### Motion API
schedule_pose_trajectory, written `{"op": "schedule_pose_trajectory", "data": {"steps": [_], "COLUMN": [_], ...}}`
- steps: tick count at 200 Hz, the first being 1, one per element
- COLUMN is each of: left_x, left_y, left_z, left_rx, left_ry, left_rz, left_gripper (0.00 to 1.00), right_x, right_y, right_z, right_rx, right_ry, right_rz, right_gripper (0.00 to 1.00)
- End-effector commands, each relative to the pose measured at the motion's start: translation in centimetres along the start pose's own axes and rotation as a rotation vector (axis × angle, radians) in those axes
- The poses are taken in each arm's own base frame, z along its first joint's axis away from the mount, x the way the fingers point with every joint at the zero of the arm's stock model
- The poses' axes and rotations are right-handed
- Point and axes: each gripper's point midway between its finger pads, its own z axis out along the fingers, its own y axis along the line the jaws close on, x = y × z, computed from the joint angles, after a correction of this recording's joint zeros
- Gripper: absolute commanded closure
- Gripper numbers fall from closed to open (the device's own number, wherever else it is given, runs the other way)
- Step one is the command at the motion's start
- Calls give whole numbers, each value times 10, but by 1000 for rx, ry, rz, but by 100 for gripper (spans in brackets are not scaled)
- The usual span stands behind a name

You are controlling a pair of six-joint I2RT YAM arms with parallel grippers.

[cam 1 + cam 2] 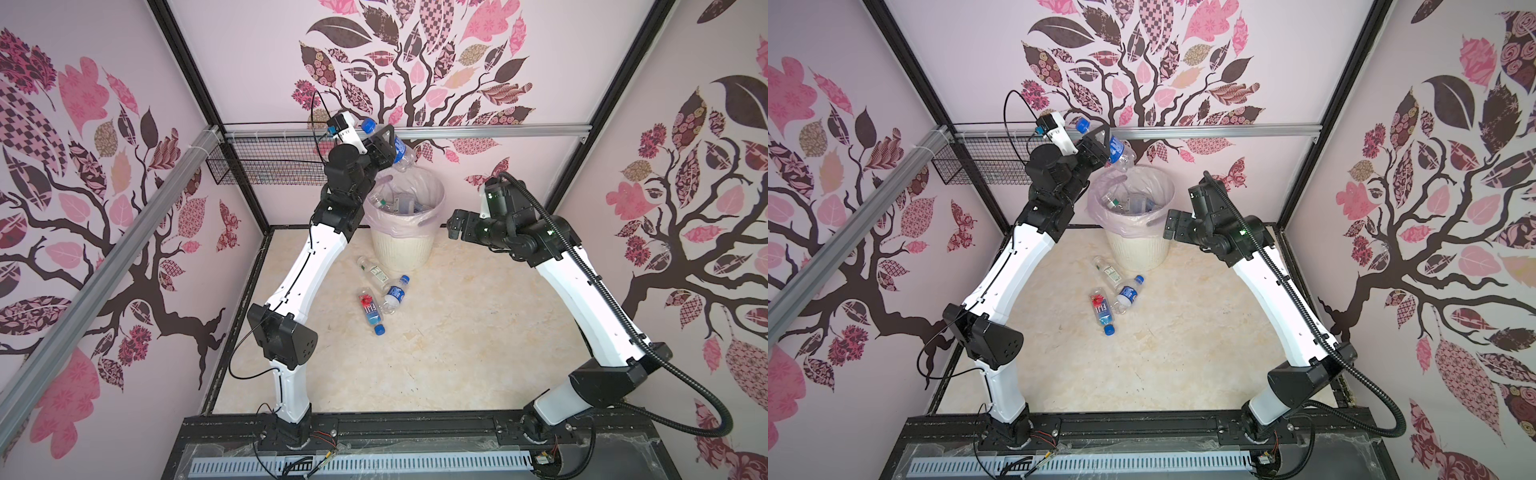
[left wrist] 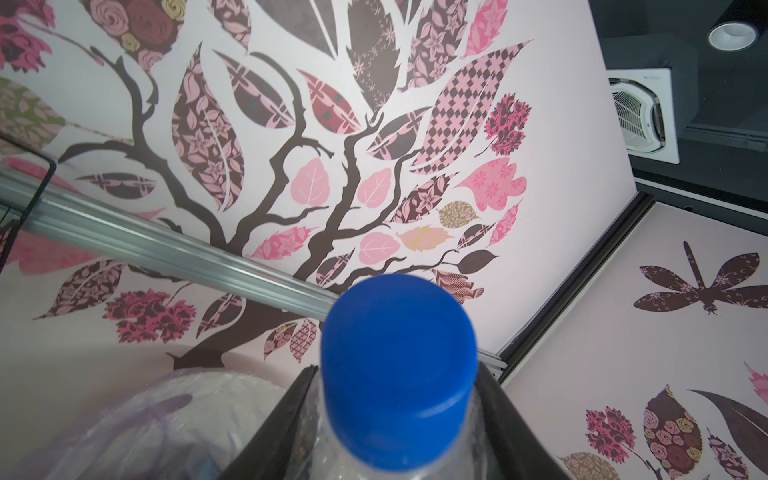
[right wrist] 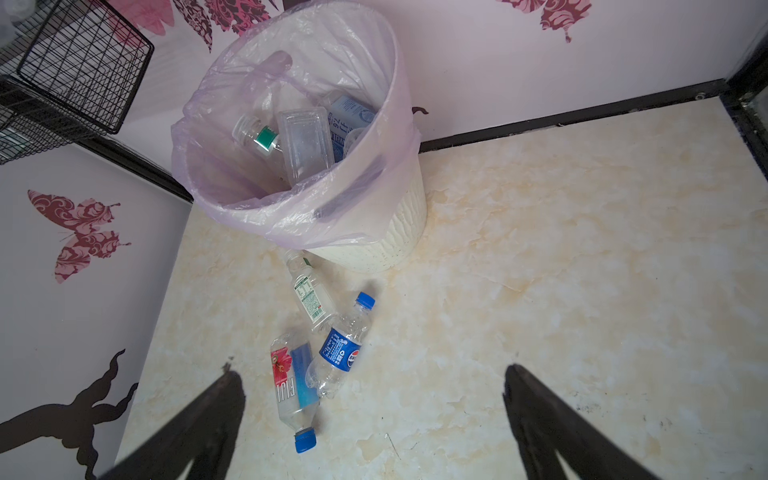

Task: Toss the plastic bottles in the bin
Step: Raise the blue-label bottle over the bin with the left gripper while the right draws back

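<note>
The left gripper (image 1: 384, 146) (image 1: 1099, 145) is closed on the held bottle (image 1: 400, 151) (image 1: 1116, 150), a clear one with a blue label. Its long axis is tilted: the blue cap (image 2: 399, 365) points to 10 o'clock in both top views and the base to 5 o'clock, just at the 12 o'clock edge of the mouth of the bin (image 1: 401, 249) (image 1: 1138, 249) (image 3: 399, 232). In the left wrist view, dark fingers (image 2: 282, 428) press on the bottle on both sides.

The right gripper (image 1: 453, 226) (image 1: 1170, 224) (image 3: 372, 372) hangs at 3 o'clock of the bin, its jaws wide apart and holding nothing.

Three bottles lie on the floor (image 1: 478, 324) at 7 o'clock of the bin, close together. The white-labelled bottle (image 1: 372, 270) (image 3: 309, 295) is nearest the bin's foot, with its neck to 11 o'clock. The blue-labelled bottle (image 1: 395, 293) (image 3: 340, 349) has its cap to 1 o'clock. The Fiji bottle (image 1: 371, 311) (image 3: 293, 390) has its cap to 5 o'clock. From this group the floor runs wide toward 3 and 6 o'clock.

The bin stands against the back wall and is lined with a pale pink bag (image 3: 257, 216). Inside are a clear bottle with a green band (image 3: 259, 135), a clear box (image 3: 305, 141) and a blue-labelled bottle (image 3: 347, 120). A black wire basket (image 1: 266, 166) hangs at 10 o'clock of the bin.
</note>
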Motion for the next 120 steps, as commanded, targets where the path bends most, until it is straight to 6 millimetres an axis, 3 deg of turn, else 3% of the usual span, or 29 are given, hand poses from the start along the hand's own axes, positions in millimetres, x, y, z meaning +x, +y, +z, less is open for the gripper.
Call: {"op": "schedule_pose_trajectory", "data": {"steps": [1,51,120], "left_x": [-31,-31,-18], "left_y": [-20,-24,-24], "left_z": [2,11,21], "left_rx": [57,79,79], "left_ry": [-119,-147,-159], "left_rz": [73,72,94], "left_gripper": [54,56,57], "right_x": [-9,-23,-77], "right_y": [1,1,27], "right_z": [-13,-11,-38], "right_rx": [-12,-10,-119], "right_ry": [-25,-48,-261], "right_rz": [15,-5,-53], "right_gripper": [0,0,0]}}
